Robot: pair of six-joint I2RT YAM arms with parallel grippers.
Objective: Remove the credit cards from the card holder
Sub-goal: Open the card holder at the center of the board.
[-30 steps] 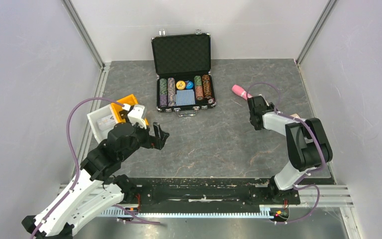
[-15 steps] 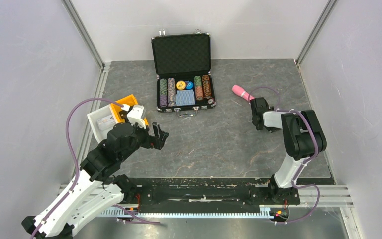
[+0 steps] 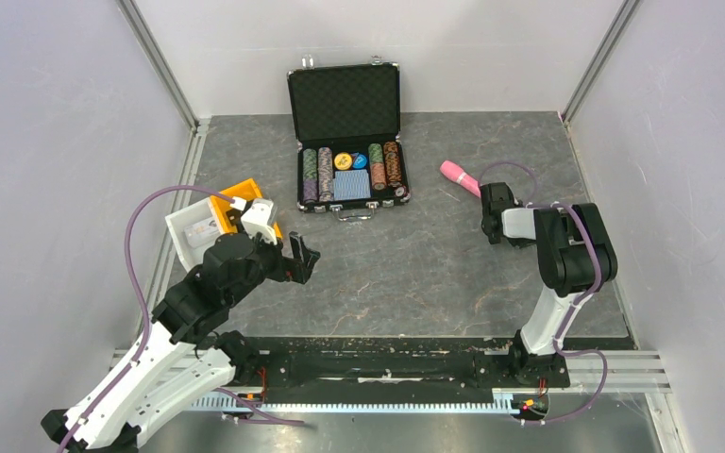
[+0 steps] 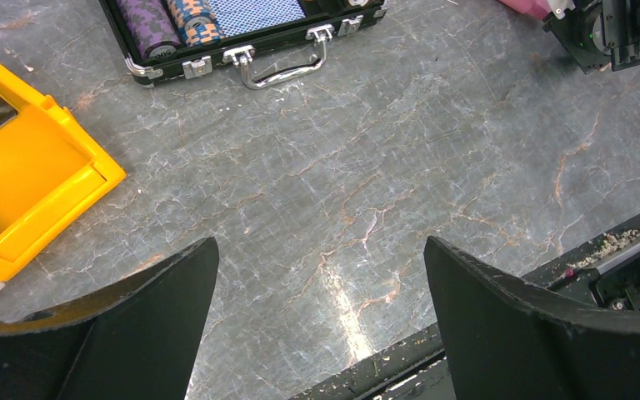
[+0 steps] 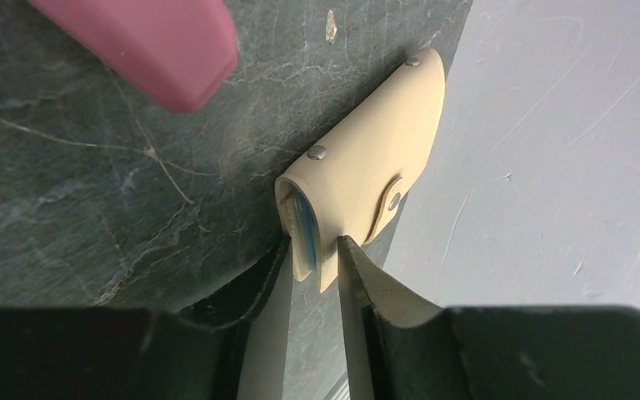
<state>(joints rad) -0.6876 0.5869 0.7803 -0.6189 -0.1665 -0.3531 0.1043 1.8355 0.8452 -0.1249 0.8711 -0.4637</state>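
Note:
The tan card holder (image 5: 367,158) is folded shut with its tab snapped, and a blue-grey edge (image 5: 302,215) shows in its open end. My right gripper (image 5: 312,250) is closing on that end, one finger on each side, beside the right wall. In the top view the right gripper (image 3: 494,209) sits near the right rear of the table and hides the card holder. No loose card is in sight. My left gripper (image 4: 321,250) is open and empty above bare table at the left front; it also shows in the top view (image 3: 302,257).
A pink object (image 3: 458,174) lies just left of the right gripper and shows in the right wrist view (image 5: 142,42). An open black poker-chip case (image 3: 349,175) stands at the back centre. A yellow bin (image 3: 238,200) and a white tray (image 3: 189,236) sit at the left.
The right arm has folded in, its elbow swinging back, and its gripper has come down slightly. The left arm has not moved.

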